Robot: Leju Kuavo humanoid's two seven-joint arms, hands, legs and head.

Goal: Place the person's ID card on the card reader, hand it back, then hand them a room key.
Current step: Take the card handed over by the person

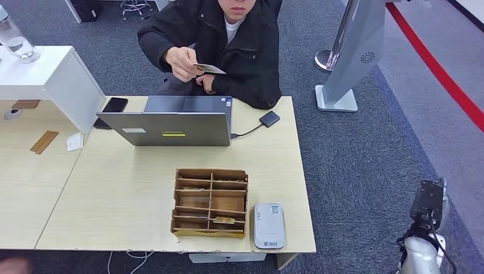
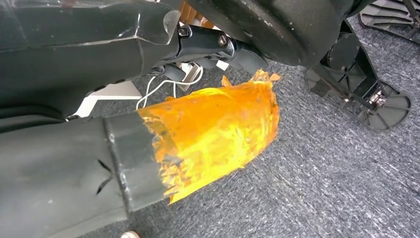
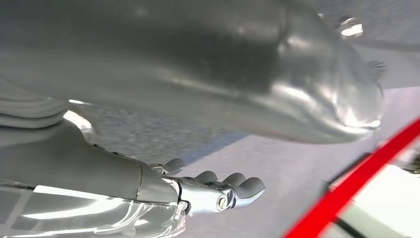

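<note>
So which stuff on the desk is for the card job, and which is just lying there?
For the job:
ID card in the person's hand
card reader
wooden card box

Just lying about:
laptop
phone
small black box on a cable
water bottle

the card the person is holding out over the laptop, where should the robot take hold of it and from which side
Grip the ID card by its free end, the one pointing away from the person's hand, probably coming in from the robot's right. It lies nearly flat, so pinch it top and bottom.
</note>
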